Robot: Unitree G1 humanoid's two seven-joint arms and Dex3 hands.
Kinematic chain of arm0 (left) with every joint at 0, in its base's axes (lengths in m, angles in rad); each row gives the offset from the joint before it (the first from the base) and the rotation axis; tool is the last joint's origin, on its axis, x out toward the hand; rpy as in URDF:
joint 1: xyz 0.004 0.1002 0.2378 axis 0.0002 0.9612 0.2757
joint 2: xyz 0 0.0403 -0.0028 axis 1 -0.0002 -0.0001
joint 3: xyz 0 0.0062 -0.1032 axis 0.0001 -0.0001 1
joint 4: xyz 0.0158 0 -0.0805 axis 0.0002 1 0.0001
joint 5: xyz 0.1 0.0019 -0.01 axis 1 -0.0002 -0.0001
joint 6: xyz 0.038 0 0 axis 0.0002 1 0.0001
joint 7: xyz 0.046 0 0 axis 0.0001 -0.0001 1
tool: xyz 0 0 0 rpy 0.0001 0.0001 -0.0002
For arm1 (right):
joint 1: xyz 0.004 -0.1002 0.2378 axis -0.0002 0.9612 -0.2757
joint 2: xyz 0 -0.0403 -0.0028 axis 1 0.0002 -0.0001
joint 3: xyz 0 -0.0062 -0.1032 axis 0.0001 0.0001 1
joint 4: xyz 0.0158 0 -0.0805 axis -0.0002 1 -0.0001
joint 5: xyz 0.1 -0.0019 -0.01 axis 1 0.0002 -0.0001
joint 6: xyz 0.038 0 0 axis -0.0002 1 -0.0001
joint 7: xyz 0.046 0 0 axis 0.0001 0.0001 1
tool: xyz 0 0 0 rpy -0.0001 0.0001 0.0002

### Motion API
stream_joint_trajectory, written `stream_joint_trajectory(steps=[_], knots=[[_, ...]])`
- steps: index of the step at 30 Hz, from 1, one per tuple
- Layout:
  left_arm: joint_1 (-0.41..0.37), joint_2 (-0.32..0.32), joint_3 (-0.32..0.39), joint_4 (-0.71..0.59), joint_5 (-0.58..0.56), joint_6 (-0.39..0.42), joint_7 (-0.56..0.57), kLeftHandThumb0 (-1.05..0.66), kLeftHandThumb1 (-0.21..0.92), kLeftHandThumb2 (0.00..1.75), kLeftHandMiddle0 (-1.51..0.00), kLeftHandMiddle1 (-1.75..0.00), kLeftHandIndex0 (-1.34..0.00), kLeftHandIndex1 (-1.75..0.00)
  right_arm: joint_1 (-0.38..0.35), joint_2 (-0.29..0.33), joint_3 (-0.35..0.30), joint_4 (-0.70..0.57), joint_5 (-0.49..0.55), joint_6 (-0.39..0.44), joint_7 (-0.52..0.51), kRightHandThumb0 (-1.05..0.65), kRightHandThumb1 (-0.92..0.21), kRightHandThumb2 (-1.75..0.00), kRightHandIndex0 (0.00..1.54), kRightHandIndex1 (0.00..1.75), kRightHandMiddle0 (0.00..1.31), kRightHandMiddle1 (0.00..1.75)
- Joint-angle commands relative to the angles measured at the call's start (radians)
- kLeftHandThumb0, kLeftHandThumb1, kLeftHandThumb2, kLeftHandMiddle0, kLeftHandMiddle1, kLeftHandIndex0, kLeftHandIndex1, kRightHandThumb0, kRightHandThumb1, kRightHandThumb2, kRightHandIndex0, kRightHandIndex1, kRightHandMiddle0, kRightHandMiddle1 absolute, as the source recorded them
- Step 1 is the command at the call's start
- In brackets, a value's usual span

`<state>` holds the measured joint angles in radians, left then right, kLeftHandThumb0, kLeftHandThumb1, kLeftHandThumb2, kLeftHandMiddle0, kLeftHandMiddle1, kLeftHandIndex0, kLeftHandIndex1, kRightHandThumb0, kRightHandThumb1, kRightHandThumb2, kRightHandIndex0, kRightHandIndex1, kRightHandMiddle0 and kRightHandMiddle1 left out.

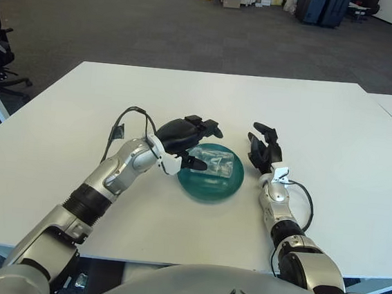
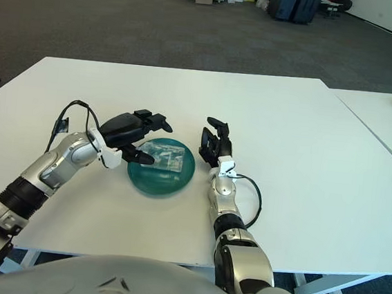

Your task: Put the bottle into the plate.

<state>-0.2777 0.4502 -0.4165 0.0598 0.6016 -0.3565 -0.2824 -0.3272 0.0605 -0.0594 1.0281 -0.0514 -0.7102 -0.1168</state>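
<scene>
We see bottle (image 1: 213,165) lying on side inside teal plate (image 1: 210,184) on white table (image 1: 336,133). Left hand (image 1: 186,136) sits at plate's left rim, fingers (image 1: 198,163) spread, gripping nothing; we cannot tell whether lower fingertip touches bottle. Right hand (image 1: 263,152) shows just right of plate, fingers relaxed, holding nothing.

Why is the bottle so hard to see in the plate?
In the left eye view the bottle is clear, so the teal plate shows through it; in the right eye view the left hand covers its left end. The right hand shows beside the plate.
</scene>
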Motion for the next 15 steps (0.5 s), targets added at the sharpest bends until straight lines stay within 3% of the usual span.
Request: stream_joint_trajectory(steps=[1, 8, 15], knots=[[-0.013, 0.013, 0.023, -0.019, -0.016, 0.017, -0.026, -1.05, 0.92, 0.60, -0.05, -0.01, 0.00, -0.53, 0.076, 0.018, 0.001, 0.054, 0.006, 0.021, 0.009, -0.64, -0.92, -0.69, 0.53, 0.01, 0.06, 0.92], [-0.004, 0.011, 0.037, -0.041, -0.034, 0.039, -0.058, -1.05, 0.92, 0.63, -0.03, 0.00, 0.00, -0.43, 0.076, 0.026, -0.009, 0.053, 0.016, 0.028, 0.014, -0.63, -0.92, -0.68, 0.55, 0.02, 0.07, 0.91], [-0.001, 0.014, 0.041, -0.052, -0.038, 0.045, -0.073, -1.05, 0.92, 0.64, -0.04, -0.01, 0.00, -0.45, 0.075, 0.030, -0.014, 0.057, 0.011, 0.017, 0.002, -0.65, -0.92, -0.70, 0.54, 0.02, 0.09, 0.91]])
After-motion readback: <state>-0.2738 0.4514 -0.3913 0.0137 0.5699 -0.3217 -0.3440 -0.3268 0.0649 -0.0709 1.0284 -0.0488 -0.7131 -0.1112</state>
